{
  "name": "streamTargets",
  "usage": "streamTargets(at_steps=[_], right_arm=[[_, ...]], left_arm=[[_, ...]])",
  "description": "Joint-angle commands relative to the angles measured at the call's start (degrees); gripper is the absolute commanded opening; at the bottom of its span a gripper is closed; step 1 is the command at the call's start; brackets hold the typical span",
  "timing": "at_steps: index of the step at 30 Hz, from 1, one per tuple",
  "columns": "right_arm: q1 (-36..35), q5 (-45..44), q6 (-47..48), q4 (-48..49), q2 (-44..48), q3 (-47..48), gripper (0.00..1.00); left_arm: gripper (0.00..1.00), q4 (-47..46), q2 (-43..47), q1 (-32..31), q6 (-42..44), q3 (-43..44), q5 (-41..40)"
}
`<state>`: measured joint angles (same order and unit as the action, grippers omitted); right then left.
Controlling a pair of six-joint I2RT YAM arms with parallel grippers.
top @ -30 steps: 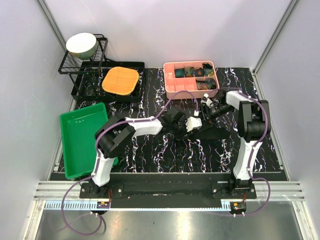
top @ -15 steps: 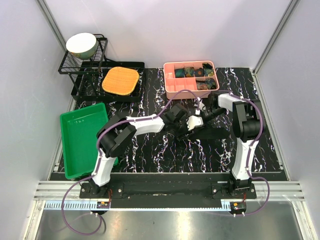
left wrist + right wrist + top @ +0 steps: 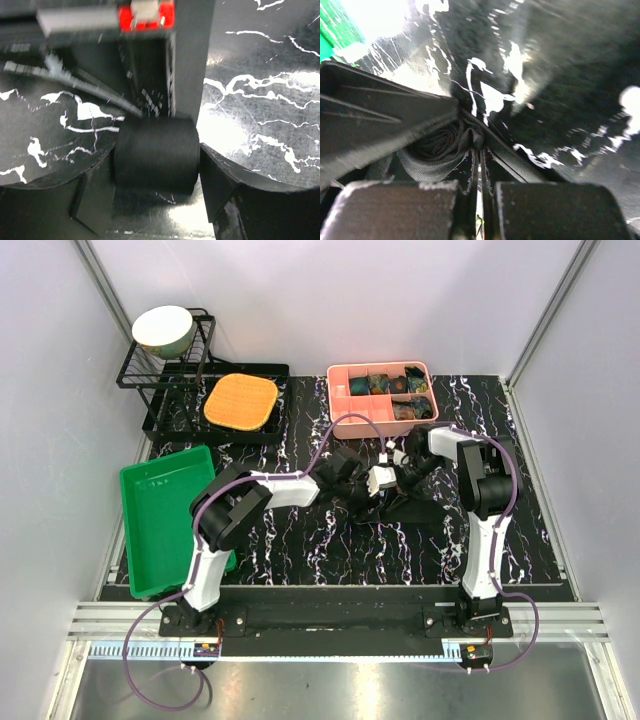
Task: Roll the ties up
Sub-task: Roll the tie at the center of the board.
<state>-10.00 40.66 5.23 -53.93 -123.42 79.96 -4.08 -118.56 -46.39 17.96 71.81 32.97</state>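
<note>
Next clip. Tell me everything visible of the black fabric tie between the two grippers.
The black woven-fabric tie is mostly wound into a tight, squat roll lying on its side on the black marbled table. A flat unrolled strip runs away from it. The right wrist view shows its spiral end. The left gripper flanks the roll closely; whether it presses is unclear. The right gripper is shut, apparently pinching fabric at the roll's edge.

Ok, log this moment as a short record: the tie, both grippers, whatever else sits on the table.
tie: black tie, partly rolled, rest flat on the table
left gripper: fingers flank the roll; grip unclear
right gripper: shut, pinching fabric at the roll
pink box: rolled ties in its compartments
left side: green tray, bowl on rack, orange mat
</note>
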Motion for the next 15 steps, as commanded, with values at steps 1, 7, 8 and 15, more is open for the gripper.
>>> streamTargets(at_steps=[1, 7, 8, 15], right_arm=[[-2.5, -11.7, 2.7, 4.4, -1.8, 1.0, 0.0], [-3.5, -12.2, 2.9, 4.5, -2.8, 1.3, 0.0], [-3.4, -12.3, 3.1, 4.5, -2.9, 1.8, 0.0], [-3.3, -12.8, 4.4, 1.4, -4.5, 6.8, 0.09]], left_arm=[[0.66, -0.5, -2.7, -0.1, -0.1, -1.2, 3.1], [0.54, 1.8, -3.9, -0.2, 3.1, -0.5, 2.3], [0.5, 3.9, -3.8, -0.2, 3.8, -0.1, 1.8], [0.2, 10.2, 0.0, -0.3, 10.4, -7.0, -3.3]])
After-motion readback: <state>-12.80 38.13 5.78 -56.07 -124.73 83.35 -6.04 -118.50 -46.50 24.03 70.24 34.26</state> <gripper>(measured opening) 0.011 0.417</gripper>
